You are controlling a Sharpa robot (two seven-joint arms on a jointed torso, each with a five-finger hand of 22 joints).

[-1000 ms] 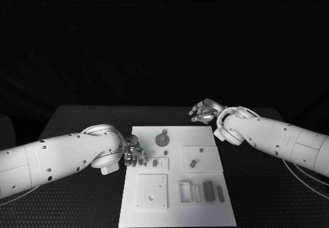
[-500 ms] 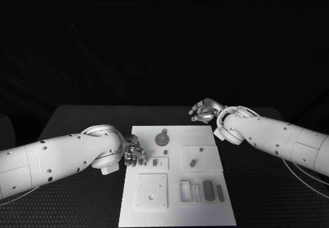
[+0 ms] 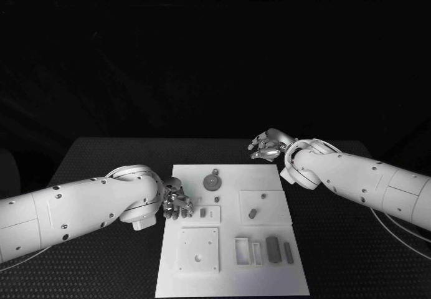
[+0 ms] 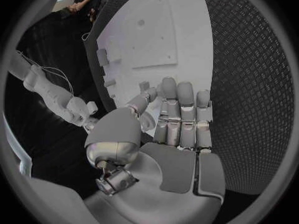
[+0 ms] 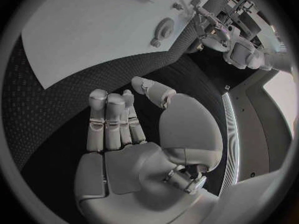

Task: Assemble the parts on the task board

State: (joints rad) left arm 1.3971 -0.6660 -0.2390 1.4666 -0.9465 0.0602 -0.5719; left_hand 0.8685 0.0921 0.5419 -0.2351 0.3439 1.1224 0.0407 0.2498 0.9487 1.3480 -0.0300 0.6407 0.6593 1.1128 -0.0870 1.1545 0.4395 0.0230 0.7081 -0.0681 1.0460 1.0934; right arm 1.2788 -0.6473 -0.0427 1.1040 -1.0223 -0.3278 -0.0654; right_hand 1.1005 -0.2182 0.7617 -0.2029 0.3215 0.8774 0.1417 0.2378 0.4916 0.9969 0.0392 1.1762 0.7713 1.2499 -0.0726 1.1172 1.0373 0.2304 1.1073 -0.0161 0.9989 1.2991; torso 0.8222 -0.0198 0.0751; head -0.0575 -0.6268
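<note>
The white task board lies in the middle of the table. Grey parts sit on it: a round gear-like piece at its far end, a small peg, a slanted piece on a raised square, and two upright bars near the front. My left hand hovers at the board's left edge with its fingers bent and a small part held between thumb and index finger. My right hand hangs over the bare table beyond the board's far right corner, fingers loosely bent and apart, holding nothing.
A white square plate with a hole and a white rectangular frame sit on the board's near half. Black textured table surrounds the board on all sides. The right wrist view shows the gear-like piece and the board.
</note>
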